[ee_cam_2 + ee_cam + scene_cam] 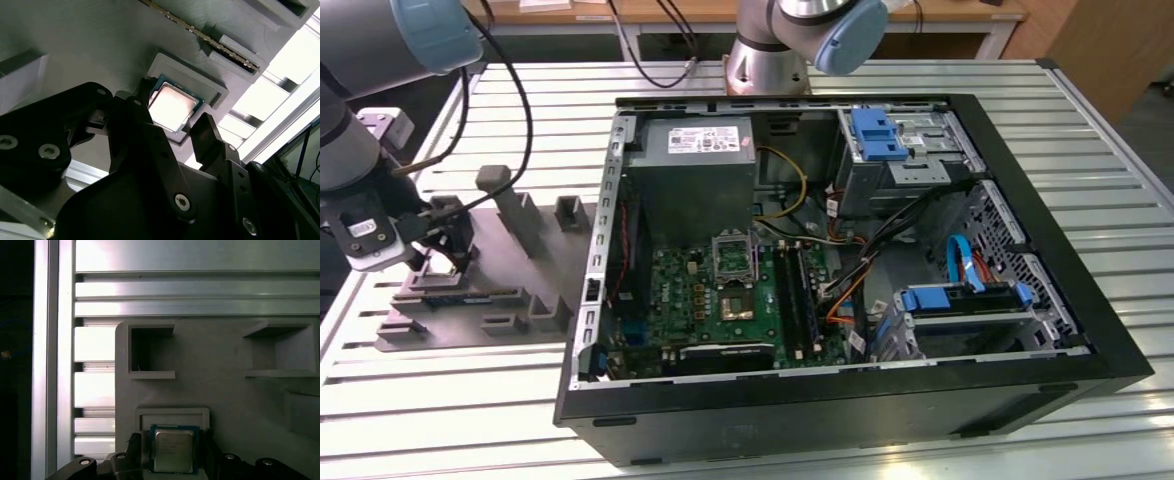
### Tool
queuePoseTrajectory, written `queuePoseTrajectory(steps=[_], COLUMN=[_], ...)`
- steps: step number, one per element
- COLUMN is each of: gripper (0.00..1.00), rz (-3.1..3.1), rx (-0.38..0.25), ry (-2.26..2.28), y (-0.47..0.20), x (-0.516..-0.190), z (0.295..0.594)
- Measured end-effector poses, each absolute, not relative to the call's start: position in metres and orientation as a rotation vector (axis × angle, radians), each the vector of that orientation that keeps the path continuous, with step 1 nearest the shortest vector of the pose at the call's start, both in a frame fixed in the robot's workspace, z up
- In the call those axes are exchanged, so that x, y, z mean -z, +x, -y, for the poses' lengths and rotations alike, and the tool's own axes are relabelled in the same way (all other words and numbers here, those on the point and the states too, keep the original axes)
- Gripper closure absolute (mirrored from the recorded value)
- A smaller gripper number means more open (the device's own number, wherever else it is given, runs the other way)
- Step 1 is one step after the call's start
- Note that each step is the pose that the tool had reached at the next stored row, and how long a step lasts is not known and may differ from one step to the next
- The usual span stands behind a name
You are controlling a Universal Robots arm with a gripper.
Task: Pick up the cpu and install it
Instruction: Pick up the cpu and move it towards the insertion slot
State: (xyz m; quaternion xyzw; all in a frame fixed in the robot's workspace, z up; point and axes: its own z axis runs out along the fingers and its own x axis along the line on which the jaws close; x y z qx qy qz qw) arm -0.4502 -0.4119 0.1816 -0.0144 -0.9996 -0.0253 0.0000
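Black gripper low over a grey fixture plate, jaws spread, one finger on either side of the cpu, with a sliver of gap at each edge in the first wrist view. Nothing gripped yet; wide apart, by the look of it, and lined up for a pinch across two opposite sides. Chip square and flat, metal lid up, seated in a shallow raised-rim pocket of the plate, presumably to fix position and heading for a repeatable grasp. Lifting not begun, judging by the chip lying level inside the rim.

Further out on the same plate in the first wrist view: two deeper square pockets, apparently for other parts. In the second wrist view, a thin circuit board standing on edge in a slot just past the chip's pocket, likely parked the same way.

In the exterior view, plate resting on a slatted aluminium table, to the exterior view's left of an open desktop computer case laid on its side for access from above. Inside, green motherboard facing up, metal socket frame near a grey power supply, well apart from the chip. Installation not started.
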Motion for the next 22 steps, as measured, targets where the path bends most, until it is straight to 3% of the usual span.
queuePoseTrajectory(steps=[22], gripper=[0.41], rz=[3.144], rx=[0.075], ry=[-0.044], y=[-0.4512], x=[-0.1840], z=[0.4119])
